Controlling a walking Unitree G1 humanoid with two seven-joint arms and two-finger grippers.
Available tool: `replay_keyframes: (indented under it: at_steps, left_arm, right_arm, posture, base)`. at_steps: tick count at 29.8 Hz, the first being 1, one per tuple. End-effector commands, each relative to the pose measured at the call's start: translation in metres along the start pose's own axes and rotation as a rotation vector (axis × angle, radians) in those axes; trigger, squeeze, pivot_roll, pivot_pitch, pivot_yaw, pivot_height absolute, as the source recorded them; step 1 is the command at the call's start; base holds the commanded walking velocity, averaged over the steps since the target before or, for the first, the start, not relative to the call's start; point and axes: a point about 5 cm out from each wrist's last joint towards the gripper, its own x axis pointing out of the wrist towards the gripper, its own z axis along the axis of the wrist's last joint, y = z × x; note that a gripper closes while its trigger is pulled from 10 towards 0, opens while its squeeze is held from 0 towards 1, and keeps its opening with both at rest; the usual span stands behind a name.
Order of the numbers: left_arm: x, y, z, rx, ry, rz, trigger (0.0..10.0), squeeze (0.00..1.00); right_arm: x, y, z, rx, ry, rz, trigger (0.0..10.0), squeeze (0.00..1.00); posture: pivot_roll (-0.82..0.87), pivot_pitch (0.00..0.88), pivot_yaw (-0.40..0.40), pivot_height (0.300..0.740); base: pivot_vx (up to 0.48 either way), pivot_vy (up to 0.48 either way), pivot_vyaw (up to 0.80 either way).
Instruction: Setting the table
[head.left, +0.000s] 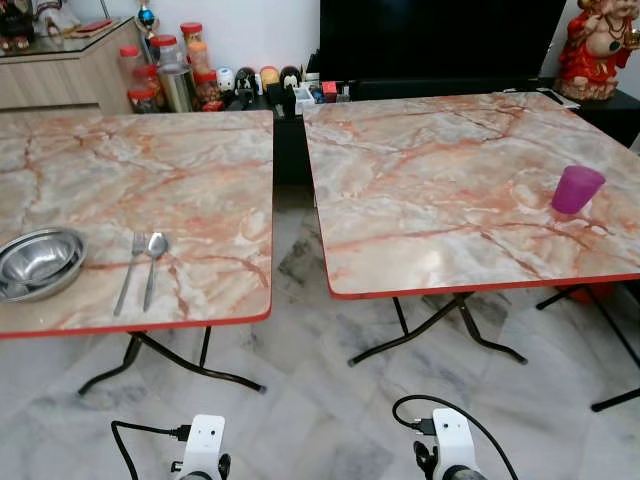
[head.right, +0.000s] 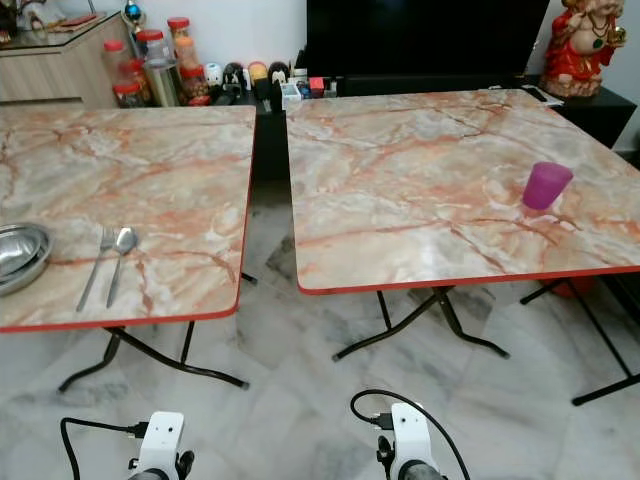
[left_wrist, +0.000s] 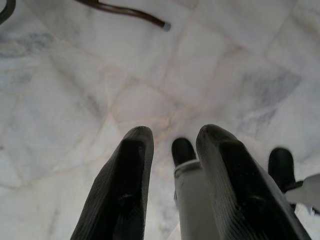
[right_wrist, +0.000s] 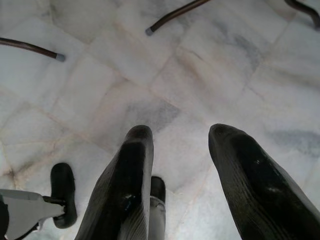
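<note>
Tables stand side by side with a gap between them. On the left table (head.left: 150, 170), steel bowls (head.left: 38, 262) are stacked at the near left edge and partly cut off by the frame; a fork (head.left: 130, 270) and spoon (head.left: 154, 265) lie just beside them, near the front edge. A purple cup (head.left: 577, 189) is seen upright on the right half of the right table (head.left: 440, 180). Jar labels at the back wall cannot be read. The left gripper (left_wrist: 172, 150) and right gripper (right_wrist: 177, 150) are held low over the marble floor (left_wrist: 75, 90), fingers apart, nothing between them.
</note>
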Motion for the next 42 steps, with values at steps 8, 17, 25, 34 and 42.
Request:
replay_keyframes:
  at_steps: [8,17,25,34,42]
  left_arm:
    - [-0.002,0.012,-0.008,0.046,0.052,0.03,10.0,0.0]
    - [-0.003,0.014,-0.012,0.057,0.073,0.032,10.0,0.0]
    - [-0.002,0.014,-0.011,0.068,0.073,0.029,10.0,0.0]
    - [-0.003,0.014,-0.013,0.07,0.081,0.031,10.0,0.0]
    - [-0.003,0.016,-0.016,0.068,0.086,0.038,10.0,0.0]
  right_arm:
    - [0.001,0.006,0.004,-0.04,-0.001,0.014,10.0,0.0]
    - [0.001,0.006,0.002,-0.009,-0.002,0.018,10.0,0.0]
    - [0.001,0.007,0.001,-0.007,0.005,0.029,10.0,0.0]
    - [0.001,0.006,0.001,-0.037,-0.005,0.021,10.0,0.0]
    - [0.0,0.01,-0.004,-0.069,0.027,0.033,10.0,0.0]
  posture:
    - [-0.06,0.0,-0.017,0.736]
    - [-0.06,0.0,-0.013,0.736]
    - [-0.06,0.0,-0.015,0.736]
    - [-0.06,0.0,-0.018,0.736]
    - [-0.05,0.0,-0.026,0.736]
  base:
    - [0.0,-0.165,0.25]
    - [0.0,-0.272,0.0]
    - [0.0,-0.265,0.0]
    - [0.102,-0.225,0.0]
    - [0.382,0.0,0.16]
